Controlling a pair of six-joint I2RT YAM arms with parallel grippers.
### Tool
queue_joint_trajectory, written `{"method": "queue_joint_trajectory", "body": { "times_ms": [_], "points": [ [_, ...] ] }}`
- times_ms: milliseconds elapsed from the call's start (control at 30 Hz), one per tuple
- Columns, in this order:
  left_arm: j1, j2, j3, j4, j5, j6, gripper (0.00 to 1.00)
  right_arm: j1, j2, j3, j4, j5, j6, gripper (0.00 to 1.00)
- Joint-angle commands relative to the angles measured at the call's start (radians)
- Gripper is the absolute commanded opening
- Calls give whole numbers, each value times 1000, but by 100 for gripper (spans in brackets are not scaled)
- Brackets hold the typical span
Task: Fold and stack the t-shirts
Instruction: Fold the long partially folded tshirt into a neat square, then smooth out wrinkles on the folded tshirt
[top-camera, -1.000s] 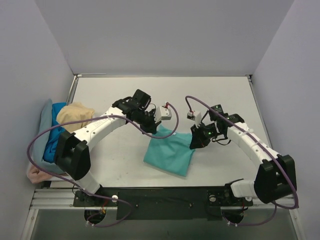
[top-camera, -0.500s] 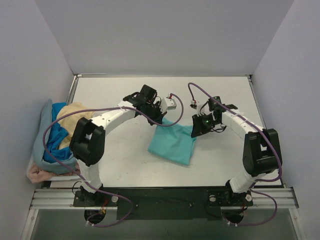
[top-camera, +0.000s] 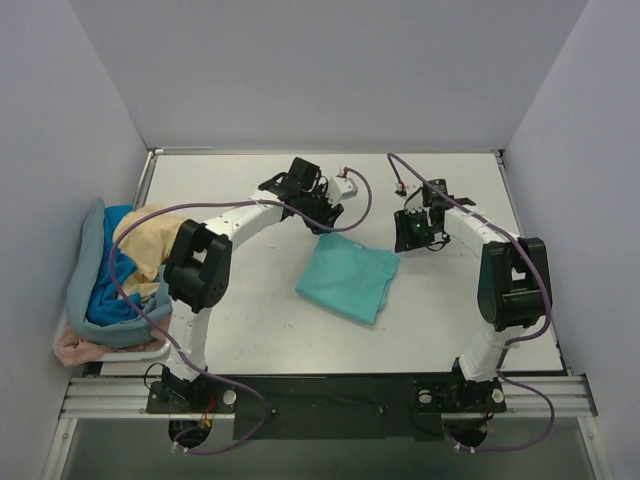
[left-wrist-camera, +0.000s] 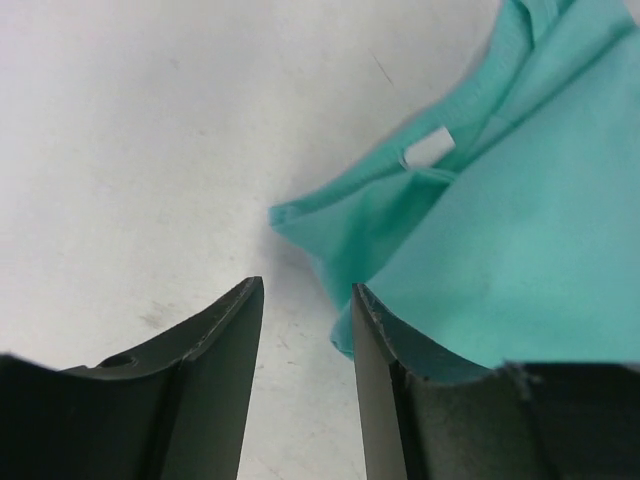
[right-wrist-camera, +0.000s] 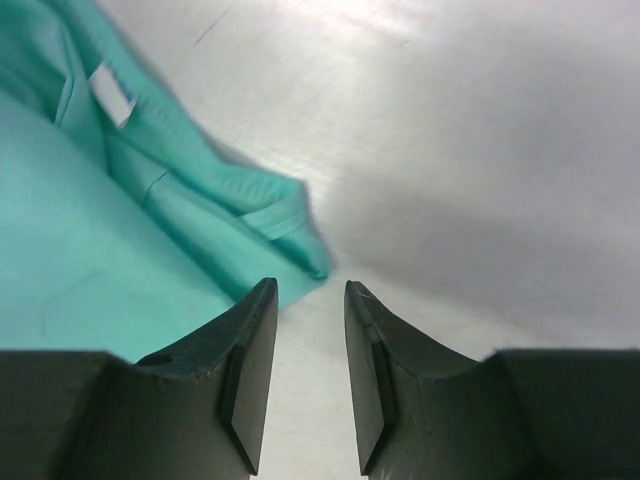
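Lying flat near the middle of the smooth white table (top-camera: 230, 190), the teal-green t-shirt (top-camera: 348, 283) is folded into a soft, four-sided pad set askew. Its neck edge, with a small white label (left-wrist-camera: 428, 148), faces the far side. The pad is about as wide as it is deep, so no long axis stands out. The left arm bends across to the right. The left gripper (top-camera: 322, 220) sits low beside the shirt's far-left corner, jaws a narrow gap apart with nothing between them. The right arm bends inward. The right gripper (top-camera: 405, 240) sits beside the far-right corner, jaws likewise slightly parted and empty. Crumpled in a heap at the table's left edge are a tan-yellow shirt (top-camera: 150, 240), a bright blue shirt (top-camera: 110, 298), a grey-blue shirt (top-camera: 85, 260) and a pink shirt (top-camera: 75, 348).
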Motion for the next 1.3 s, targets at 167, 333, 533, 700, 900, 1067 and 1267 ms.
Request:
{"method": "queue_joint_trajectory", "body": {
  "times_ms": [167,333,533,700,900,1067,1267],
  "points": [
    [3,-107,118,-170,33,-48,50,84,-270,-75,-3,73,182,26],
    [-54,-185,-37,-235,144,-92,27,180,-273,-138,2,27,405,13],
    [-39,-143,-112,-31,92,-224,27,145,-174,-172,77,120,517,1],
    [-31,-29,-37,92,23,-284,27,88,-66,-145,124,113,530,0],
    [-5,74,-28,144,-40,-333,27,59,43,-80,97,128,508,0],
    [9,107,7,130,-100,-353,27,46,93,13,42,166,468,0],
    [19,80,142,18,-143,-361,32,40,94,174,-75,208,395,0]
  ]
}}
